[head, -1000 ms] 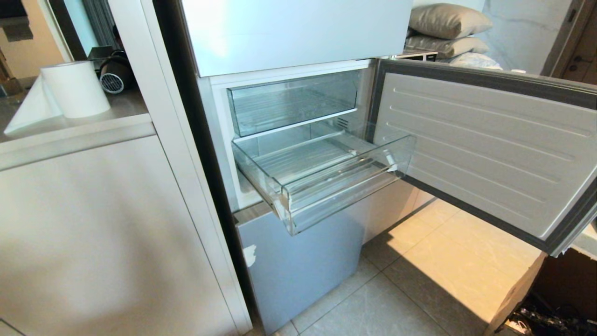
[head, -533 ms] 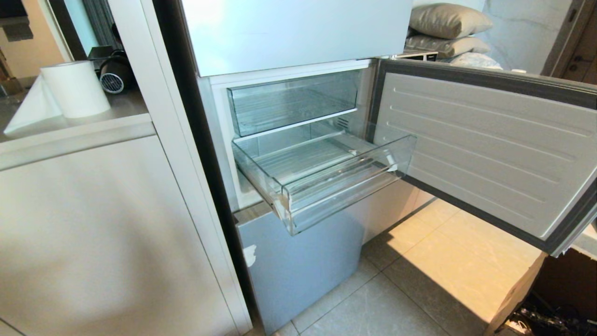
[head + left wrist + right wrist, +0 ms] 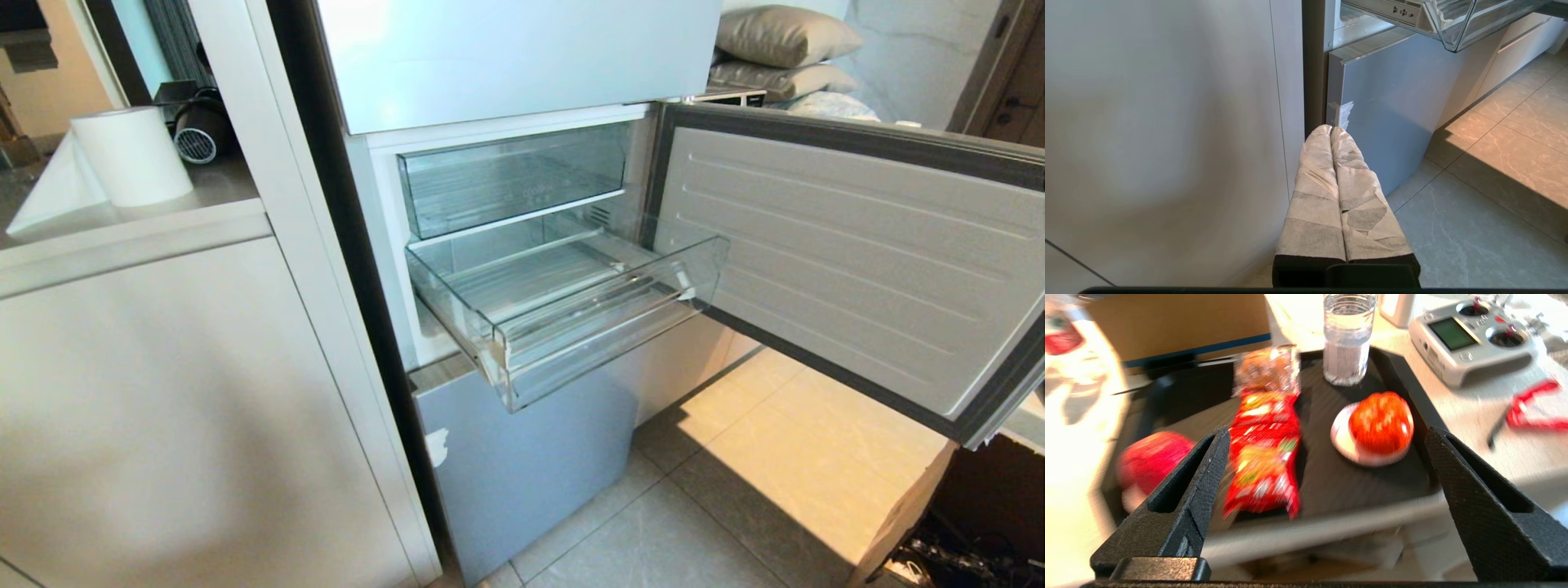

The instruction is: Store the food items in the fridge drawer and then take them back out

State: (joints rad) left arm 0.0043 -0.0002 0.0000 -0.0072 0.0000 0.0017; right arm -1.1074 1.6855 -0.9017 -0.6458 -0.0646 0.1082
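- The fridge drawer (image 3: 571,310) stands pulled out under the shallower clear tray (image 3: 510,184), beside the open fridge door (image 3: 849,261). Nothing lies on its ribbed floor, so I judge the storing step has barely begun: the work in hand is fetching the first food item.
- The right hand (image 3: 1327,457) is outside the head view. Its own camera shows it released, jaws spread wide and holding nothing, above a black tray (image 3: 1400,379) on a pale surface (image 3: 1474,412).
- On that tray sit an orange-red round fruit (image 3: 1381,422) on a small white dish (image 3: 1341,439), a red snack packet (image 3: 1263,453), a wrapped bun (image 3: 1267,369), a second red fruit (image 3: 1149,457) near the tray's left edge, and a glass of water (image 3: 1348,339).
- A remote controller (image 3: 1470,339) lies off the tray.
- The left hand (image 3: 1331,132) hangs low by the lower fridge panel (image 3: 1384,122), clenched on nothing, its taped fingers (image 3: 1318,179) pressed together.
- The next move probably calls for centring the spread jaws over one item, lowering, closing, then carrying it to the drawer.
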